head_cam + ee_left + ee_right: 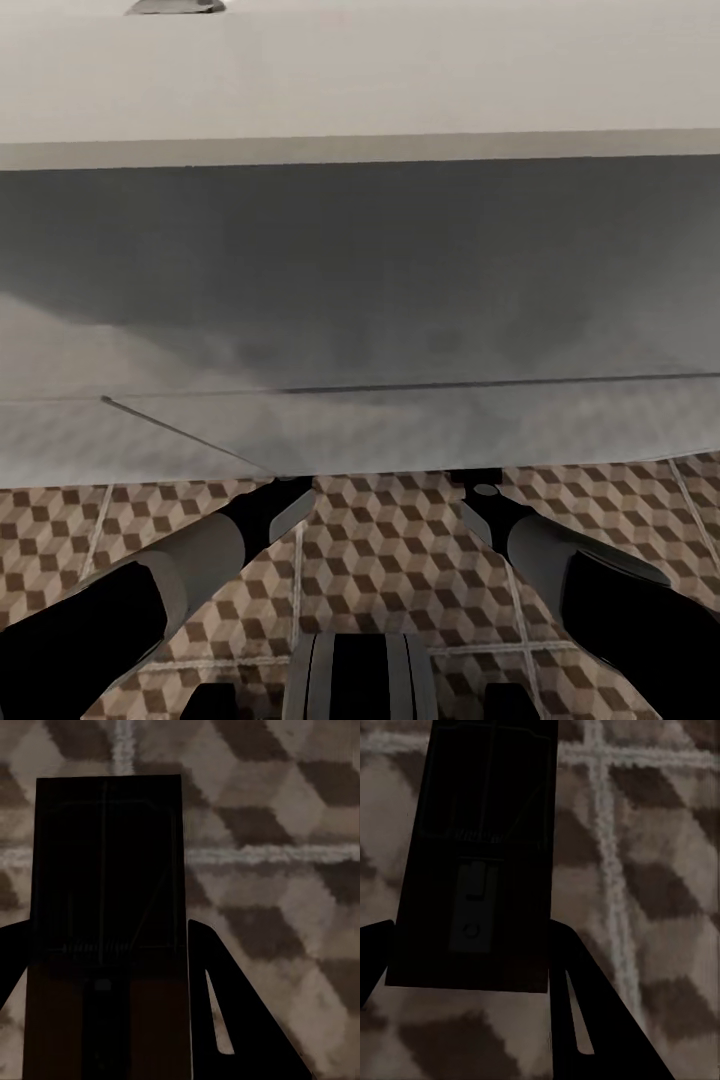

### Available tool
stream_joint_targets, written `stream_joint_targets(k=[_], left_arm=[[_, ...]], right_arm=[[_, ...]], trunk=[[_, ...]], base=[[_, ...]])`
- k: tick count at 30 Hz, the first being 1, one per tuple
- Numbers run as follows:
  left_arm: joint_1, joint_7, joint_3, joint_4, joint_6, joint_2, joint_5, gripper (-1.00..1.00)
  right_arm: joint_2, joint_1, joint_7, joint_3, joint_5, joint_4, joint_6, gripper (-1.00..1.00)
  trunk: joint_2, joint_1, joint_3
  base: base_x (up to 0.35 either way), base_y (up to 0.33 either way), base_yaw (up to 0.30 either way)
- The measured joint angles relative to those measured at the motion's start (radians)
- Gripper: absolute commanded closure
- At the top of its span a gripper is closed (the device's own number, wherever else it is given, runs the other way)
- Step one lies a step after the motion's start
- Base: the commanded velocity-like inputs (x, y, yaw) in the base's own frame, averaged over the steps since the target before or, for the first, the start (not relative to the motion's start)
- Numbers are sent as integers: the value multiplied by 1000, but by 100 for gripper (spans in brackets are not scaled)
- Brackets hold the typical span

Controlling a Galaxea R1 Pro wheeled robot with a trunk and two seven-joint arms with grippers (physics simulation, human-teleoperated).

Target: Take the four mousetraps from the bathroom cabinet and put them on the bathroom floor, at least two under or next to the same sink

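Presently, a mousetrap (105, 922) is pinched between the left gripper (105, 1012) fingers above the bathroom floor (277, 855) | a second mousetrap (480, 862) is clamped by the right gripper (465, 967) | both arms are reached under the white vanity front (360, 300)

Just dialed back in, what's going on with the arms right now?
Both arms reach under the white vanity, low over the cube-patterned bathroom floor. The left wrist view has a dark mousetrap between the left gripper fingers, and the right wrist view has another mousetrap at the right gripper. Both traps sit close over the tiles; whether they already rest on them, or how firmly they are held, is hard to tell.
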Motion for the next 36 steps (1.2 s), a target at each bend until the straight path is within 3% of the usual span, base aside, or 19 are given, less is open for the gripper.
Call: stream_joint_targets(k=[8,18,36], left_arm=[[0,0,0,0,0,0,0,100],[0,0,0,-1,0,1,0,100],[0,1,2,-9,0,-1,2,100]], right_arm=[[0,0,-44,5,4,-3,1,100],[0,0,-46,6,4,-3,2,100],[-4,0,-47,7,6,-5,3,100]], trunk=[[0,0,-7],[0,0,-8],[0,0,-8]], base=[[0,0,36],[0,0,191],[0,0,12]])
